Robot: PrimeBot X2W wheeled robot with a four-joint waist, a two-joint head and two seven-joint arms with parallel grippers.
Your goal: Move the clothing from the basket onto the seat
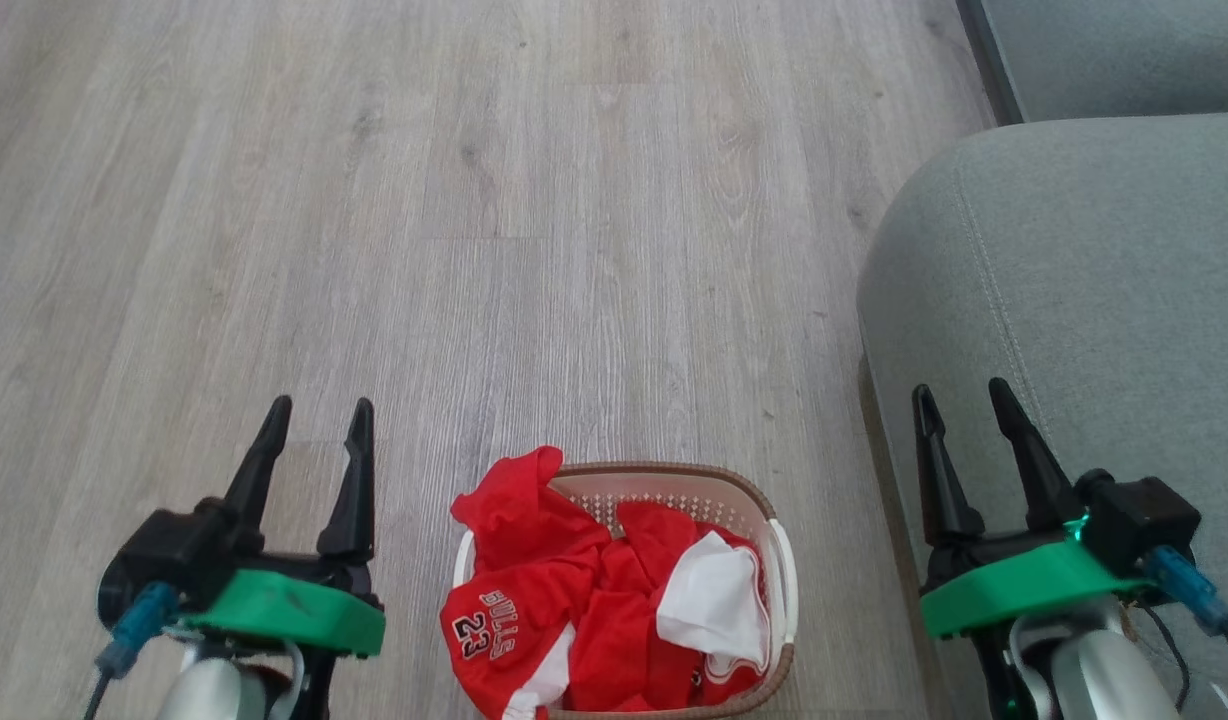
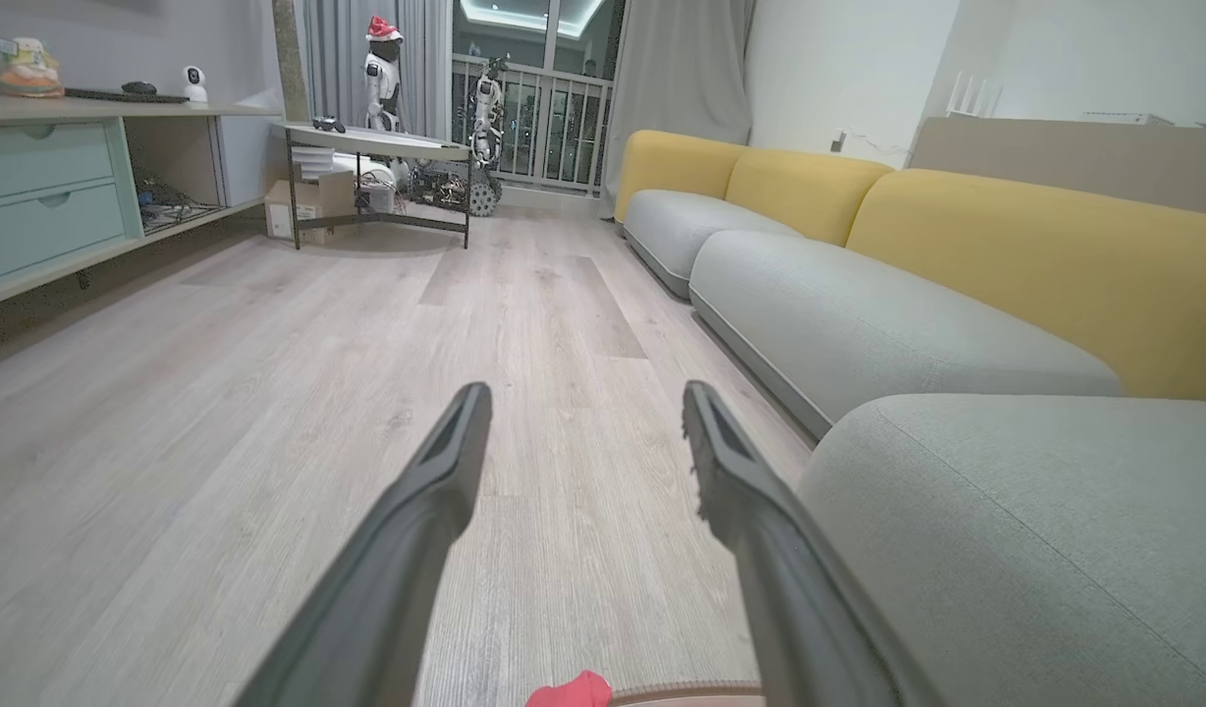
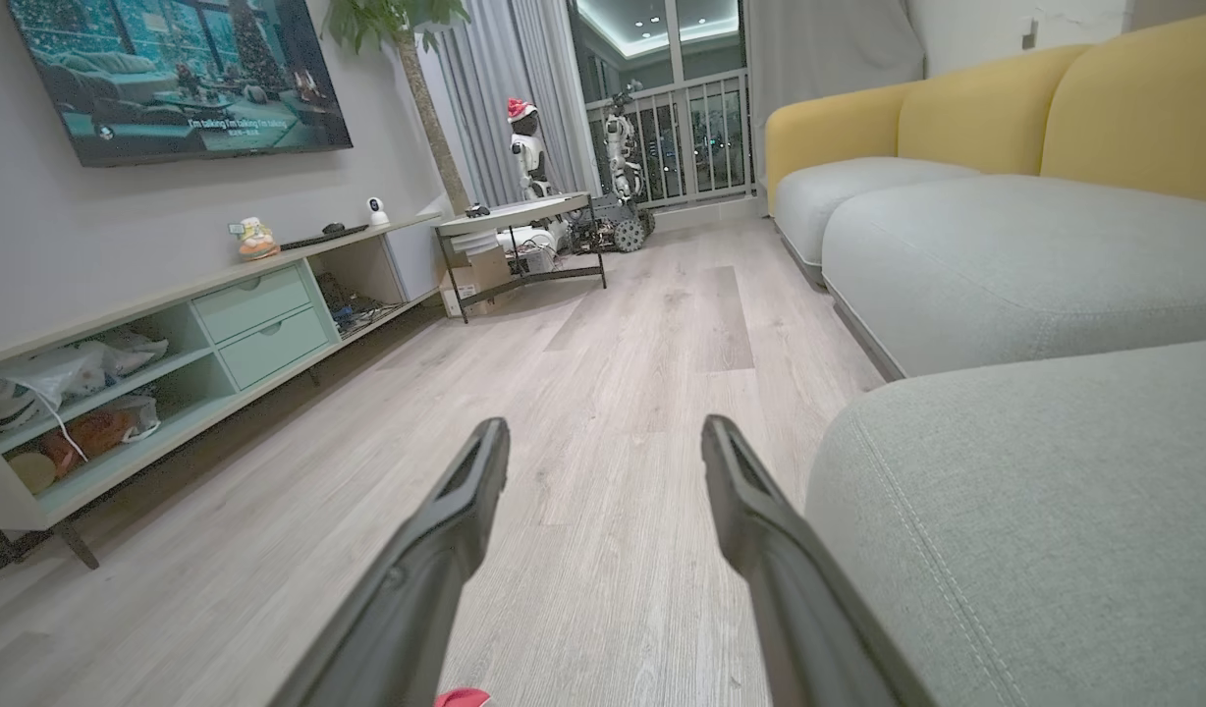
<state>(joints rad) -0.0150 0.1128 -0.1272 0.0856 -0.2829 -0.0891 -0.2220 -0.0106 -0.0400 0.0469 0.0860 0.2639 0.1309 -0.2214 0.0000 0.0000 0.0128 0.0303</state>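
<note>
Clothing [image 1: 594, 600] fills the basket [image 1: 674, 482] on the floor beside the seat [image 1: 1074, 280]; left gripper [image 1: 316, 412] and right gripper [image 1: 964, 395] both spread, empty.

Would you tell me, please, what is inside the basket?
Crumpled red and white clothing fills the basket, a red "BULLS 23" jersey draping over its left rim. The basket's bottom and anything beneath the pile are covered.

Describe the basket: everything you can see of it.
The basket is small and rectangular with rounded corners. It looks like cream perforated plastic, with a brown rim and white side handles. It stands upright on the wood floor, left of the seat and apart from it. The clothing fills it, with red fabric spilling over its left rim.
</note>
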